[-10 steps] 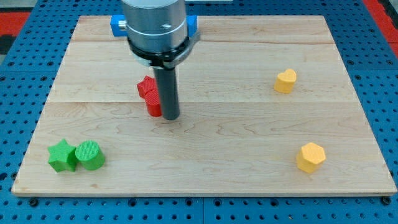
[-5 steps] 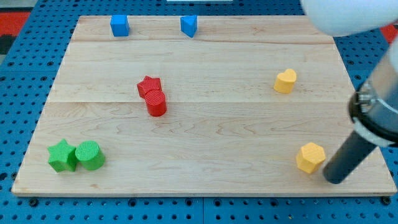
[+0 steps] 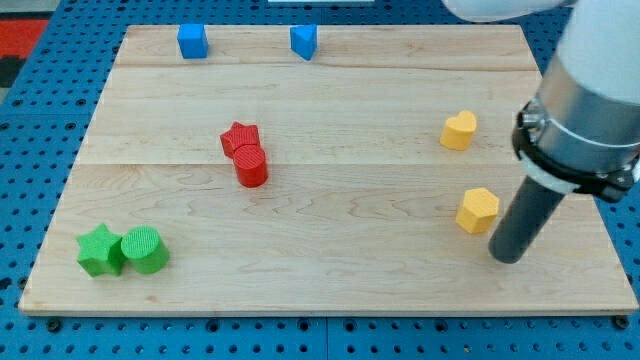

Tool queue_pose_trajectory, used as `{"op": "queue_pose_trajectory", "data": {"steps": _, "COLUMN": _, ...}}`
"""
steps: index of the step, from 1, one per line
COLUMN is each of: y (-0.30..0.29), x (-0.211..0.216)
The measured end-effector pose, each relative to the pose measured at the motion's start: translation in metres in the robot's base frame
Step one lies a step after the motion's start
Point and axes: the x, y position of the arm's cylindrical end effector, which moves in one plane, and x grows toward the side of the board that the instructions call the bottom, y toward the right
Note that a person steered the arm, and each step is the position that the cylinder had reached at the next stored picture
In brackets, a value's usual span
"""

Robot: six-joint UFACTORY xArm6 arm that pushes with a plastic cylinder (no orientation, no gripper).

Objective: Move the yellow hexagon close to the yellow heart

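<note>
The yellow hexagon (image 3: 478, 210) lies on the wooden board (image 3: 330, 240) at the view's right. The yellow heart (image 3: 459, 130) lies above it, toward the view's top, a block's width or so away. My tip (image 3: 506, 258) rests on the board just to the lower right of the hexagon, close to it; I cannot tell if they touch. The dark rod rises from the tip to the arm's grey body at the view's upper right.
A red star (image 3: 238, 138) and a red cylinder (image 3: 251, 167) touch near the board's middle left. A green star (image 3: 99, 250) and a green cylinder (image 3: 145, 250) sit at the lower left. Two blue blocks (image 3: 192, 41) (image 3: 304, 41) lie at the top edge.
The arm swung from the red blocks to the right. My tip then moved up and left, and the yellow hexagon slid up and left toward the yellow heart.
</note>
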Motion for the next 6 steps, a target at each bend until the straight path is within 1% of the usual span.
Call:
{"op": "queue_pose_trajectory", "data": {"steps": 1, "y": -0.013, "x": -0.037}}
{"op": "queue_pose_trajectory", "data": {"steps": 2, "y": -0.021, "x": -0.029}}
{"op": "queue_pose_trajectory", "data": {"steps": 3, "y": -0.040, "x": -0.010}}
{"op": "queue_pose_trajectory", "data": {"steps": 5, "y": -0.054, "x": -0.074}}
{"op": "queue_pose_trajectory", "data": {"steps": 6, "y": -0.057, "x": -0.089}}
